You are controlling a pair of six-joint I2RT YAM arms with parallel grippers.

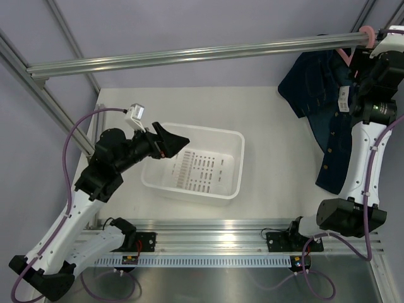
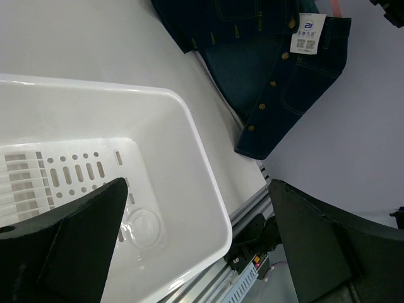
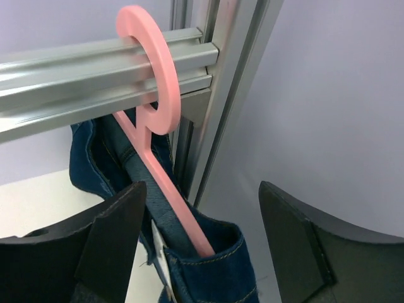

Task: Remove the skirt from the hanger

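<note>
The dark navy denim skirt [image 1: 319, 101] hangs on the pink hanger [image 1: 366, 33], whose hook sits over the metal rail [image 1: 189, 55] at the far right. The skirt's hem reaches the table. It has a white paper tag [image 1: 343, 99]. My right gripper [image 1: 367, 60] is up at the hanger. In the right wrist view it [image 3: 201, 243] is open, with the hanger arm [image 3: 170, 183] and the skirt's waistband [image 3: 214, 278] between the spread fingers. My left gripper [image 1: 178, 140] is open and empty over the white bin [image 1: 235, 165]. The left wrist view shows the skirt [image 2: 278, 82] beyond the bin [image 2: 196, 158].
Upright frame posts [image 3: 214, 95] stand right behind the hanger hook. The rail runs across the back of the table. The right arm [image 1: 363, 158] rises in front of the skirt's lower part. An aluminium base rail [image 1: 221, 230] lines the near edge.
</note>
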